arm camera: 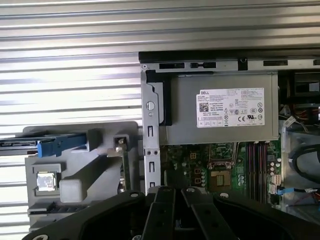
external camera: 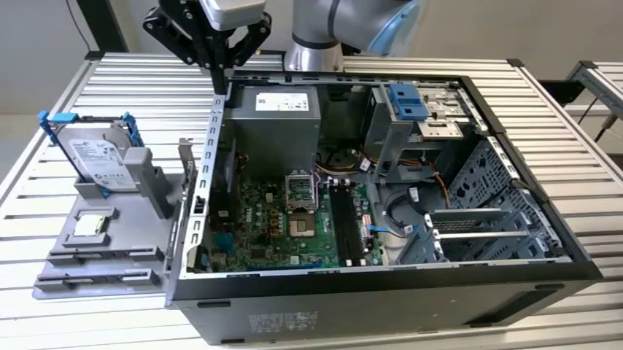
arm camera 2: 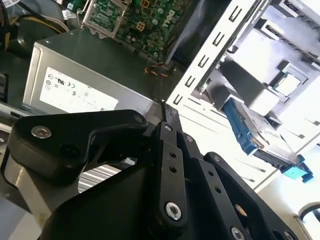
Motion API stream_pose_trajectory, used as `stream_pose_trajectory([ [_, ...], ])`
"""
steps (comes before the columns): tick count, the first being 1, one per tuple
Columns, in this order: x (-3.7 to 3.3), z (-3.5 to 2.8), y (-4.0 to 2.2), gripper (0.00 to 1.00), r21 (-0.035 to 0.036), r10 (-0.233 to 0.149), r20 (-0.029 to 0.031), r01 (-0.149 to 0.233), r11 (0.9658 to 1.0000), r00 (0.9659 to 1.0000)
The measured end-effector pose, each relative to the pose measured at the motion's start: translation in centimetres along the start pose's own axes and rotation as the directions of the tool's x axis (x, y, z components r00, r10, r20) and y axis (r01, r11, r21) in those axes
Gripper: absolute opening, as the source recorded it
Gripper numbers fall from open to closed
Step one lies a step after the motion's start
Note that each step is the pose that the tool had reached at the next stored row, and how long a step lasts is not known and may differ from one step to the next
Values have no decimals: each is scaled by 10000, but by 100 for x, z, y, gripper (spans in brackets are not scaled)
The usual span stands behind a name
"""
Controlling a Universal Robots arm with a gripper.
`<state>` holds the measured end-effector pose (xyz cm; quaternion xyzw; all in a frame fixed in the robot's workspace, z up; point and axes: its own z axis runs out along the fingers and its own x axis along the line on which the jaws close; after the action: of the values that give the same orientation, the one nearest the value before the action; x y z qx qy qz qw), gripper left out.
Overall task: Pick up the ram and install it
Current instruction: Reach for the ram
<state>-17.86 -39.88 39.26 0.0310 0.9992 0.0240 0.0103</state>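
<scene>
Slatted metal surface [external camera: 117, 80] carries an open computer case [external camera: 389, 310], with a grey parts tray [external camera: 58, 288] touching the case wall on the exterior view's left. The hard drive [external camera: 98, 157] stands tilted in the tray, and the processor chip [external camera: 90, 224] lies flat just below it.

Gripper [external camera: 219, 67] hangs high over the case's far corner on the exterior view's left, above the power supply [external camera: 277, 120] and clear of everything. It's well apart from both the tray and the motherboard [external camera: 282, 233].

Jaws are pressed together, tips meeting, in both wrist views [arm camera 2: 167, 112] [arm camera: 167, 192]. Can't tell if anything thin is pinched between them.

Ram: can't place it. The long dark memory slots [external camera: 341, 219] beside the processor socket are too fine to show whether a stick is seated. Same goes for the long holders [external camera: 98, 278] at the tray's near end.
</scene>
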Motion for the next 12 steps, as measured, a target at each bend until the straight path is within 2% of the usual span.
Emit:
stream_pose_trajectory([
  [12, 384, -7, -24, 0, -3, -132, -6, 132, 9999, 9999],
])
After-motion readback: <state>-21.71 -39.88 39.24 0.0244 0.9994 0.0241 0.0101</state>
